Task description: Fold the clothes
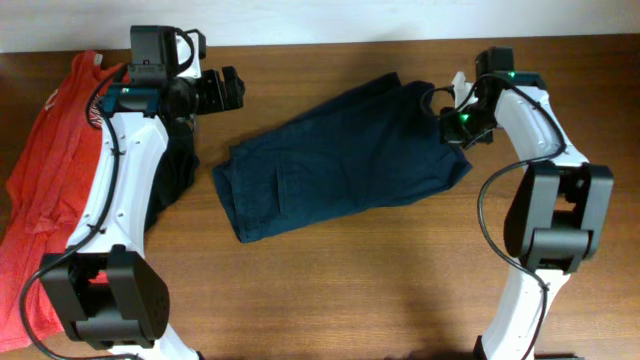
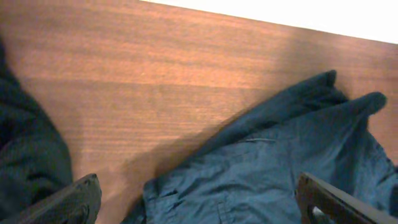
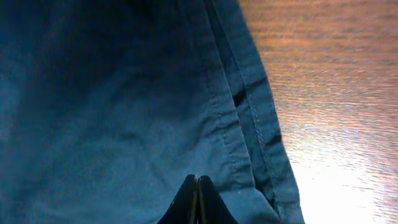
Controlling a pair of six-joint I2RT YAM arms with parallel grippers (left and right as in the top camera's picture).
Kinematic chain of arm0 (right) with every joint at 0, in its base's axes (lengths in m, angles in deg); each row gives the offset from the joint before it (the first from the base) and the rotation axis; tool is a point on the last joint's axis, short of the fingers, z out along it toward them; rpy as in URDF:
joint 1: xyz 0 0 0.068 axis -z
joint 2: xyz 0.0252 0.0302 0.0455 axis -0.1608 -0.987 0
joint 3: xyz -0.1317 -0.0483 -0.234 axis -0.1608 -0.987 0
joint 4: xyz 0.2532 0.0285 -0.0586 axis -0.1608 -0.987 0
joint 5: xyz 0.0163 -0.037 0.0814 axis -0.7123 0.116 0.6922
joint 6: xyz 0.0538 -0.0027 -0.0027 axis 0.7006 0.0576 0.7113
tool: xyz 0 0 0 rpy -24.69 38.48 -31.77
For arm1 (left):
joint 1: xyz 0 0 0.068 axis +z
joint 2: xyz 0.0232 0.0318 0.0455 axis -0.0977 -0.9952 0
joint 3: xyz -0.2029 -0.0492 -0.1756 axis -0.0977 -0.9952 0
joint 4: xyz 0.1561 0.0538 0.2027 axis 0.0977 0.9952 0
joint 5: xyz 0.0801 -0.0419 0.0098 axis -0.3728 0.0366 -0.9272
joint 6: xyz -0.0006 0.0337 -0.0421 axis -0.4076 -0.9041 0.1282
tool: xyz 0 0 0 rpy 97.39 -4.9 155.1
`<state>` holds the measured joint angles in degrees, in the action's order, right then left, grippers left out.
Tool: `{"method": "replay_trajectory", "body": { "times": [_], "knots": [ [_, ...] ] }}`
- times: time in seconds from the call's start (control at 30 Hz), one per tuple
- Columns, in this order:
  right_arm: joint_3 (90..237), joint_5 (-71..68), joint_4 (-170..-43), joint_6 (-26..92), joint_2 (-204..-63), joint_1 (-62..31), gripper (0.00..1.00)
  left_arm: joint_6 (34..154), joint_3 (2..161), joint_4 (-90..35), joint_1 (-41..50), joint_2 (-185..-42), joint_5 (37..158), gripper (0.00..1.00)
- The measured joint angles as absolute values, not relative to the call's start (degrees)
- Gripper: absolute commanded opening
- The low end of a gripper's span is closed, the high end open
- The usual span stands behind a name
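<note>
Dark navy shorts lie spread flat in the middle of the wooden table. They also show in the left wrist view and fill the right wrist view. My left gripper is open and empty, above the table past the shorts' far left corner; its fingers frame that corner. My right gripper is at the shorts' far right edge. Its fingers are pressed together over the cloth near the hem, with no cloth visible between them.
A red garment lies crumpled along the left side of the table. A black garment lies under my left arm and shows in the left wrist view. Bare table lies in front of the shorts.
</note>
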<state>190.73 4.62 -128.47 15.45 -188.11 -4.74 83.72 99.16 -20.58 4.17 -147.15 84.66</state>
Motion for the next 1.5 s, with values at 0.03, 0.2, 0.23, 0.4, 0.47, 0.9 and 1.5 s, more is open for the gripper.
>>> {"method": "replay_trajectory", "body": {
  "times": [0.03, 0.2, 0.23, 0.4, 0.47, 0.9, 1.5],
  "knots": [
    [190.7, 4.4, -128.4, 15.6, -188.5, -4.8, 0.04, 83.4, 99.2, -21.0, 4.2, -147.2, 85.1, 0.99],
    [190.7, 2.9, -128.4, 16.6, -190.5, -4.9, 0.04, 80.5, 99.2, -22.8, 4.2, -147.2, 89.1, 0.99],
    [190.7, 2.3, -128.3, 16.9, -190.8, -4.9, 0.04, 80.1, 99.2, -23.1, 4.2, -147.2, 89.6, 0.99],
    [190.7, 0.1, -128.5, 19.2, -191.3, -5.0, 0.04, 78.8, 99.2, -23.6, 4.2, -147.2, 91.3, 0.99],
    [190.6, -0.6, -128.4, 20.0, -191.3, -5.0, 0.04, 78.6, 99.2, -23.6, 4.2, -147.2, 91.7, 0.99],
    [186.1, -3.0, -128.1, 25.0, -190.4, -5.1, 0.04, 78.2, 99.2, -23.6, 4.2, -147.2, 92.1, 0.99],
    [184.1, -7.2, -144.6, 33.5, -190.1, -4.3, 0.04, 78.2, 99.2, -19.9, 4.2, -147.2, 92.1, 0.99]
  ]
}}
